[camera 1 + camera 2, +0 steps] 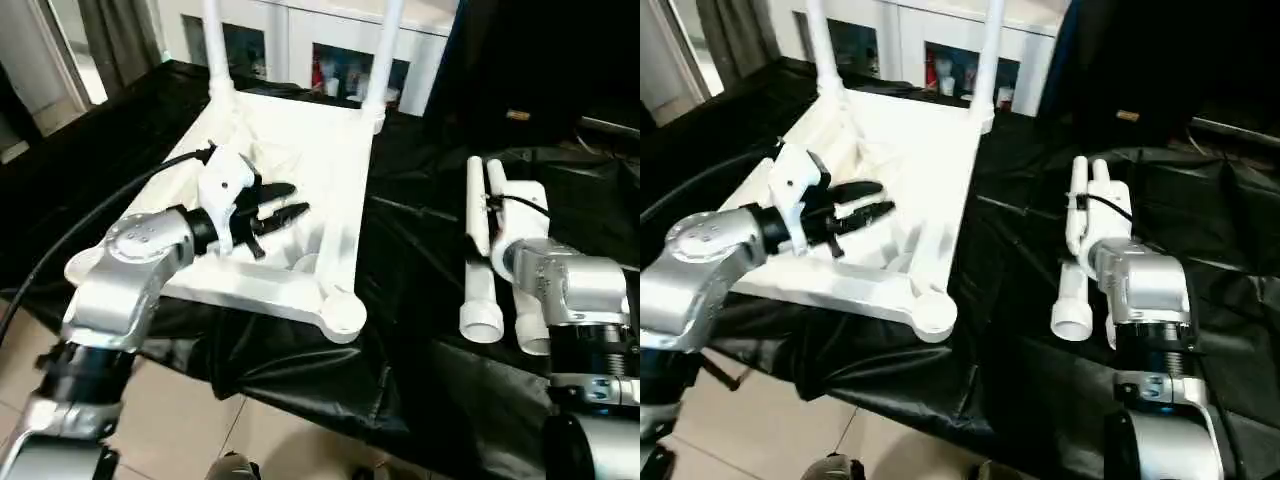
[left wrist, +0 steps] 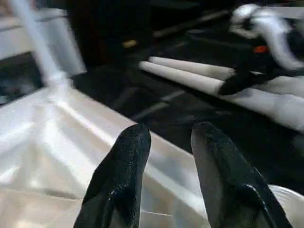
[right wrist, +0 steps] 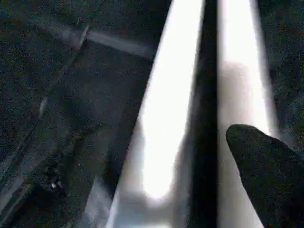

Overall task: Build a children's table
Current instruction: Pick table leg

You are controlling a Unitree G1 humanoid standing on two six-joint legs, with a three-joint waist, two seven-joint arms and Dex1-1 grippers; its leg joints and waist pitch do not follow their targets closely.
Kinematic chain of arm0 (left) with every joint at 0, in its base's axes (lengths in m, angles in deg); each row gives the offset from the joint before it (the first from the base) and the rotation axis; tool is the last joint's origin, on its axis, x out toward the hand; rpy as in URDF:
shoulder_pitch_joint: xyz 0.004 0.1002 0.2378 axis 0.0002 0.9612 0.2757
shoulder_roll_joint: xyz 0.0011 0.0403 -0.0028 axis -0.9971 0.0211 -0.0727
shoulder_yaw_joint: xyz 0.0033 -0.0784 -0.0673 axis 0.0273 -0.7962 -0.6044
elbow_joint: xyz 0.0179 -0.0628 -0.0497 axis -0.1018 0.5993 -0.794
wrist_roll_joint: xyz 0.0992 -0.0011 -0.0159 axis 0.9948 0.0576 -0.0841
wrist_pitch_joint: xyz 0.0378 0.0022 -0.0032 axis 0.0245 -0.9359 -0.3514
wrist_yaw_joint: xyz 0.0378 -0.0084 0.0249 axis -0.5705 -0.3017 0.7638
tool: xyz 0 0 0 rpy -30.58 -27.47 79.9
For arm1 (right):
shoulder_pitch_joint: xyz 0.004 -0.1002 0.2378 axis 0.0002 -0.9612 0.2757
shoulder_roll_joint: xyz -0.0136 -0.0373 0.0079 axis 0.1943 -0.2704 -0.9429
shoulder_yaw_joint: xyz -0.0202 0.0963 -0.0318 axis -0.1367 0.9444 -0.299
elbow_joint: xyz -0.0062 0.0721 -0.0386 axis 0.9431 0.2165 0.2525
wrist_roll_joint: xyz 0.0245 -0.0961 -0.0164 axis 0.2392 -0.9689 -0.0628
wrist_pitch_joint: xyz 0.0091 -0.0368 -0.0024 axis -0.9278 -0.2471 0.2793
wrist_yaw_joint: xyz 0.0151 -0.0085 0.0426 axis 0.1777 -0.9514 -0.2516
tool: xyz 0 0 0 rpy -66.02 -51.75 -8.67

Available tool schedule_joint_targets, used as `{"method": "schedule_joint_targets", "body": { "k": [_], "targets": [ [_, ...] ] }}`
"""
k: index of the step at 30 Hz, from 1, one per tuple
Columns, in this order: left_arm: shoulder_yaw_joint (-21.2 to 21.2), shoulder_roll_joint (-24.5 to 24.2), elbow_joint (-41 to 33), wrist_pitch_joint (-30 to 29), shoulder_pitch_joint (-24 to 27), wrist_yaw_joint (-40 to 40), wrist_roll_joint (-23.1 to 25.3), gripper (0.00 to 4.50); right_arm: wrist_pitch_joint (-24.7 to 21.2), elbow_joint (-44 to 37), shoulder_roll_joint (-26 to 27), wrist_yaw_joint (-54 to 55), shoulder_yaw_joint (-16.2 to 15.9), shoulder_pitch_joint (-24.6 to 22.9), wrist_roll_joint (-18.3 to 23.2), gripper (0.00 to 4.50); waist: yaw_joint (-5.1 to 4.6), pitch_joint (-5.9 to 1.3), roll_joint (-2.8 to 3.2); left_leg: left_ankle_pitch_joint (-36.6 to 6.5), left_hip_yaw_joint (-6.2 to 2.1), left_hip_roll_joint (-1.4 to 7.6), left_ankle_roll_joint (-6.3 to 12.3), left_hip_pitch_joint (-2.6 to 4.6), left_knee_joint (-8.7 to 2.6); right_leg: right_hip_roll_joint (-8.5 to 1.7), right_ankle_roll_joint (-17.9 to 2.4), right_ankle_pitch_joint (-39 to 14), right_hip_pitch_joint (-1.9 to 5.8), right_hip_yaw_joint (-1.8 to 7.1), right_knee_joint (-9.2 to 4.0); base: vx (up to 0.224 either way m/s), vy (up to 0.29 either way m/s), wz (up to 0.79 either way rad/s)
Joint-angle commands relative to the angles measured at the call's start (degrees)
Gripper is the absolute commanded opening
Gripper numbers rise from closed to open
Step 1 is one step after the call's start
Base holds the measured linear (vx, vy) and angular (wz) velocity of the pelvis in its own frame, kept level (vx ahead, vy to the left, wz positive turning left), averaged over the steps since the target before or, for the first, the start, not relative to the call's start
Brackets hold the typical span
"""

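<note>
While the half-parted, empty left gripper (image 1: pixel 285 212) is held over the table top (image 1: pixel 320 150), the right gripper is well open.

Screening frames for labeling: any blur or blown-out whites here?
Left wrist view: far tube leg smeared, pincer fingers sharp. Right wrist view: both loose legs blown out and soft. Left eye view: tabletop glares white, ribs washed out; black cloth shows sheen.
</note>
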Motion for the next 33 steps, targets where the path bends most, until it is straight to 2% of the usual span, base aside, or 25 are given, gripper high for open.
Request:
{"method": "schedule_joint_targets", "body": {
  "k": [1,2,3,7,10,11,15,17,19,20,22,24,26,27,28,30,33],
  "targets": [
    [1.0,-1.0,-3.2,-2.6,0.3,-2.0,-1.5,1.81,-2.6,1.8,0.2,-0.5,0.6,1.4,1.3,4.43,0.22,-4.59,-0.07,-9.3,0.42,0.29,-2.71,0.65,-3.55,-2.51,-8.9,-8.0,3.05,2.02,-3.71,0.0,0.0,0.0],
    [1.0,-1.1,-3.4,-2.8,0.3,-2.1,-1.6,1.81,-2.8,1.9,0.2,-0.5,0.6,1.4,1.3,4.43,0.21,-4.52,0.06,-9.3,0.46,0.25,-2.85,0.69,-3.56,-2.41,-9.1,-8.3,2.96,1.99,-3.74,0.0,0.0,0.0],
    [1.2,-1.8,-5.2,-4.6,0.7,-2.7,-2.6,1.81,-4.5,2.4,0.4,-0.7,0.1,1.8,1.3,4.43,0.21,-4.5,-0.18,-9.4,0.57,0.24,-2.81,0.73,-3.53,-2.37,-9.0,-8.5,2.91,2.03,-3.86,0.0,0.0,0.0],
    [1.2,-2.7,-7.6,-7.4,1.2,-2.8,-4.0,1.81,-7.2,3.2,1.6,-1.8,0.3,2.8,2.1,4.43,0.28,-4.4,-0.14,-10.1,0.48,0.22,-3.43,0.74,-3.6,-2.45,-8.2,-10.8,2.93,2.05,-3.91,0.0,0.0,0.0],
    [1.0,-2.9,-8.7,-8.6,1.0,-2.9,-4.6,1.81,-7.7,4.7,1.6,-2.0,0.0,3.3,2.6,4.43,0.36,-4.45,-0.33,-10.1,0.47,0.24,-3.67,0.76,-3.59,-2.55,-7.5,-12.1,2.84,2.03,-3.95,0.0,0.0,0.0],
    [0.8,-3.0,-9.0,-9.0,0.9,-3.0,-4.8,1.81,-7.8,5.2,1.7,-2.0,0.0,3.4,2.7,4.43,0.38,-4.42,-0.77,-9.8,0.52,0.22,-3.61,0.63,-3.63,-2.54,-7.2,-12.2,2.92,2.01,-4.06,0.0,0.0,0.0],
    [0.5,-3.7,-10.5,-10.5,0.7,-3.8,-6.3,1.81,-8.8,6.5,2.1,-3.5,-1.6,3.9,3.0,4.43,0.42,-4.41,-0.57,-9.7,0.46,0.22,-3.82,0.66,-3.63,-2.54,-6.9,-12.5,2.84,1.97,-3.94,0.0,0.0,0.0],
    [0.8,-4.0,-11.1,-11.5,0.5,-4.2,-7.0,1.81,-8.7,7.6,2.3,-4.1,-2.3,3.9,2.8,4.43,0.47,-4.48,-0.81,-9.1,0.46,0.23,-3.85,0.62,-3.6,-2.59,-6.8,-12.1,2.87,1.95,-3.83,0.0,0.0,0.0],
    [1.0,-4.1,-11.3,-11.9,0.4,-4.4,-7.2,1.81,-8.5,8.1,2.3,-4.3,-2.5,3.9,2.6,4.28,0.48,-4.53,-0.72,-8.9,0.46,0.25,-3.99,0.66,-3.6,-2.59,-6.7,-11.7,2.86,1.96,-3.8,0.0,0.0,0.0],
    [2.4,-5.2,-11.3,-12.5,0.1,-5.8,-6.8,1.81,-7.7,9.7,2.3,-4.6,-3.0,4.0,2.4,4.28,0.46,-4.57,-1.18,-8.7,0.48,0.24,-4.04,0.63,-3.61,-2.53,-6.7,-11.1,2.9,1.92,-3.73,0.0,0.0,0.0],
    [2.9,-5.8,-11.3,-12.7,0.0,-6.5,-6.6,1.81,-7.5,10.3,2.3,-4.6,-3.1,4.1,2.4,4.01,0.42,-4.54,-0.93,-9.5,0.44,0.25,-4.4,0.77,-3.68,-2.48,-6.4,-11.4,2.69,1.91,-3.8,0.0,0.0,0.0],
    [3.6,-6.6,-11.3,-13.1,-0.2,-7.6,-6.5,1.81,-7.2,10.8,2.3,-4.7,-3.3,4.2,2.4,3.9,0.37,-4.59,-1.15,-10.5,0.39,0.26,-4.79,0.85,-3.71,-2.46,-6.3,-11.9,2.74,1.86,-3.82,0.0,0.0,0.0],
    [6.1,-9.2,-11.2,-13.7,-1.3,-10.9,-6.0,1.81,-6.6,12.1,1.8,-5.1,-3.5,4.8,2.4,3.71,0.53,-4.58,-1.38,-11.0,0.39,0.27,-4.86,1.0,-3.73,-2.5,-6.2,-12.7,2.6,1.85,-3.95,0.0,0.0,0.0],
    [7.0,-10.1,-11.1,-14.2,-1.7,-12.2,-5.9,2.07,-6.4,12.4,1.6,-5.1,-3.4,4.9,2.4,3.56,0.55,-4.62,-1.29,-11.0,0.33,0.24,-4.93,1.01,-3.73,-2.48,-6.2,-12.8,2.59,1.84,-3.78,0.0,0.0,0.0],
    [7.8,-10.8,-11.0,-14.5,-2.2,-13.1,-5.9,2.14,-6.1,12.9,1.4,-5.1,-3.2,5.1,2.4,3.51,0.45,-4.5,-1.52,-11.2,0.36,0.26,-5.14,0.92,-3.78,-2.45,-6.4,-12.6,2.63,1.86,-3.79,0.0,0.0,0.0],
    [8.7,-11.4,-10.8,-15.0,-2.9,-14.1,-5.9,2.17,-5.6,13.4,1.3,-5.0,-2.9,5.2,2.3,3.37,0.46,-4.54,-1.59,-11.1,0.37,0.31,-5.31,0.92,-3.75,-2.58,-6.6,-12.9,2.69,1.86,-3.76,0.0,0.0,0.0],
    [10.2,-12.2,-10.0,-14.6,-3.7,-15.3,-4.6,2.52,-5.1,14.2,1.2,-4.9,-2.8,5.4,2.3,3.1,0.38,-4.55,-1.44,-11.3,0.38,0.28,-5.5,0.87,-3.71,-2.56,-6.5,-13.0,2.7,1.89,-3.86,0.0,0.0,0.0]
  ]
}}
